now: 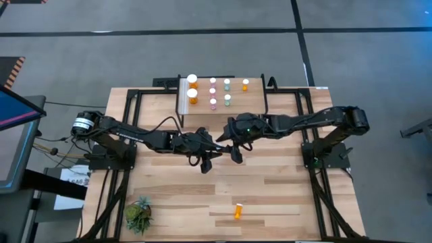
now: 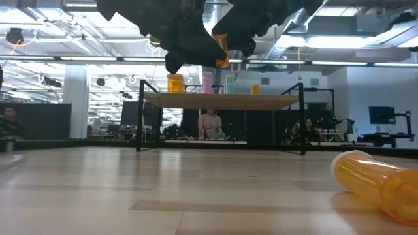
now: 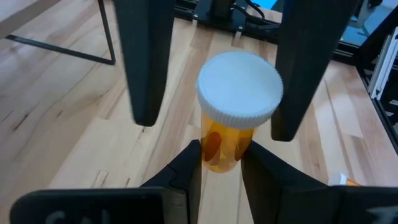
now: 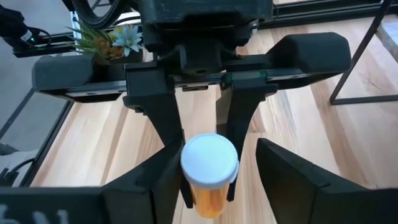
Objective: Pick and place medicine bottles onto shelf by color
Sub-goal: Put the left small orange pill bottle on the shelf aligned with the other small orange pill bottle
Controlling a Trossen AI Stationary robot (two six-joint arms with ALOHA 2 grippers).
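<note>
While both arms reach in over the middle of the table (image 1: 283, 196), the left gripper (image 3: 221, 152) is clenched on the orange bottle (image 3: 239, 93). Its two fingers (image 3: 186, 168) press the orange body from both sides, low down, and the white cap points toward the right arm. In the low view this bottle (image 2: 221, 49) hangs high above the table, between the two dark grippers.

The right gripper (image 4: 217, 155) faces the left one from the other side. Its fingers (image 4: 280, 174) stand spread on both sides of the cap and do not grip it. One finger is just beside the bottle and the other is apart from it.

Behind the grippers stands the shelf (image 1: 223, 115), near the far edge of the table. On it are two large orange bottles (image 1: 193, 96) at the end with the white strip. Next to them come three pink bottles (image 1: 212, 91) in a row, then two green bottles (image 1: 227, 99), then one small orange bottle (image 1: 245, 84). All of them stand upright.

One more orange bottle, the lying bottle (image 1: 238, 211), is on its side on the table near the front edge, well apart from the grippers. A plant (image 1: 138, 214) stands at the front left corner.
</note>
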